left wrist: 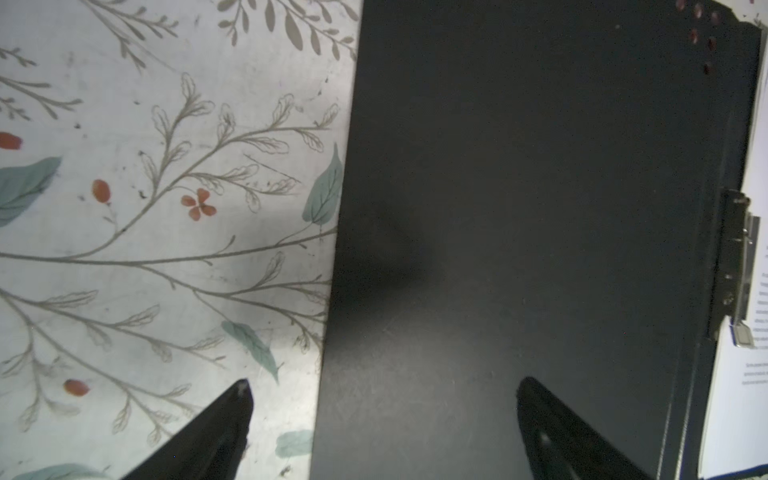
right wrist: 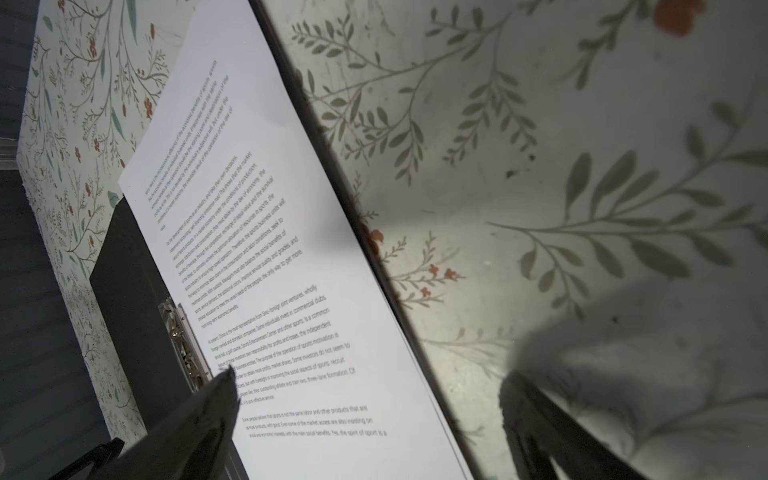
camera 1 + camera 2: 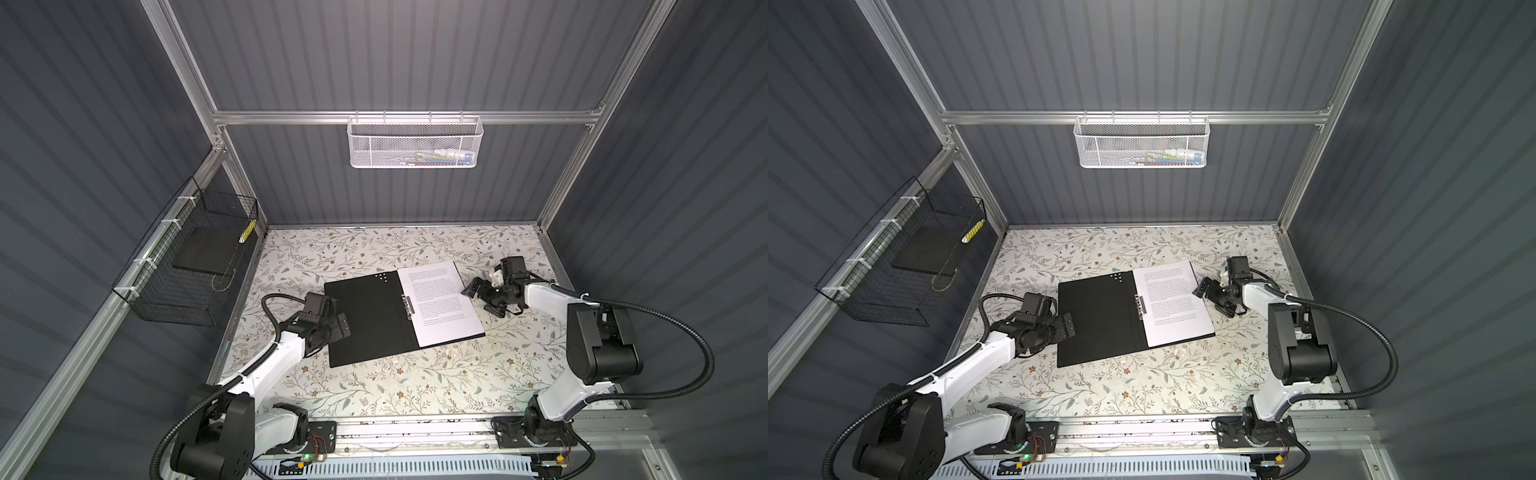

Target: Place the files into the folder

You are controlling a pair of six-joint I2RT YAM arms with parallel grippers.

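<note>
Left gripper gapes over the folder edge; files point lengthwise near-to-far.

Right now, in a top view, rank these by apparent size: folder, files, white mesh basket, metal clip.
1. folder, lying open: largest.
2-3. files and white mesh basket: they look alike. The basket hangs higher, nearer the camera, so I leave them unranked.
4. metal clip: smallest.

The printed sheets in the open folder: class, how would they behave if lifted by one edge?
Probably floppy: the files are thin and lie flat. Pushed, they may slide or fan apart; layered edges show over the folder.
</note>
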